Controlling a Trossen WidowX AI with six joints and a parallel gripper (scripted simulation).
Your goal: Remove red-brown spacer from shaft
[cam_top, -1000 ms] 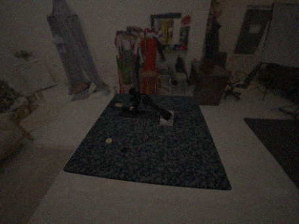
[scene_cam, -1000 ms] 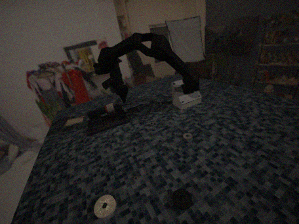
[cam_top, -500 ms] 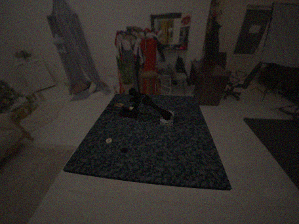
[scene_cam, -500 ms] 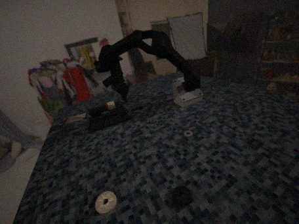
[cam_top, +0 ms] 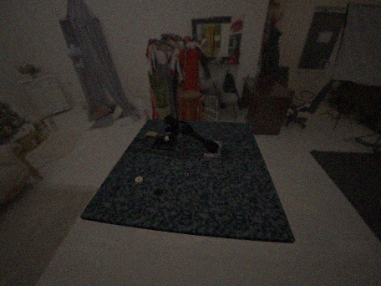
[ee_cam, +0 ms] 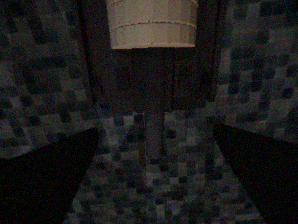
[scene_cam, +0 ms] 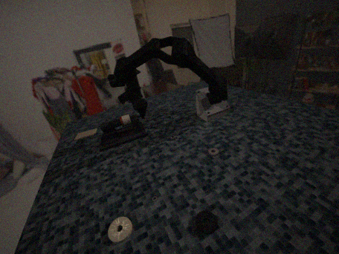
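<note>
"What's the bench (cam_top: 217,196) (scene_cam: 167,178) like?"
"Mottled blue and grey."
"And directly on it?"
"A pale holed disc (cam_top: 137,177) (scene_cam: 126,221), near a dark round piece (cam_top: 157,191) (scene_cam: 205,223)."

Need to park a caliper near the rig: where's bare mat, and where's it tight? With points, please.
Best patch: between the pale disc (cam_top: 139,179) (scene_cam: 120,229) and the dark fixture (scene_cam: 124,136). Another, wider: right of the dark disc (cam_top: 157,191) (scene_cam: 205,223) in the exterior view. Crowded: around the fixture, with the gripper (scene_cam: 143,116) (ee_cam: 155,131) and pale cylinder (ee_cam: 152,25) close together.
</note>
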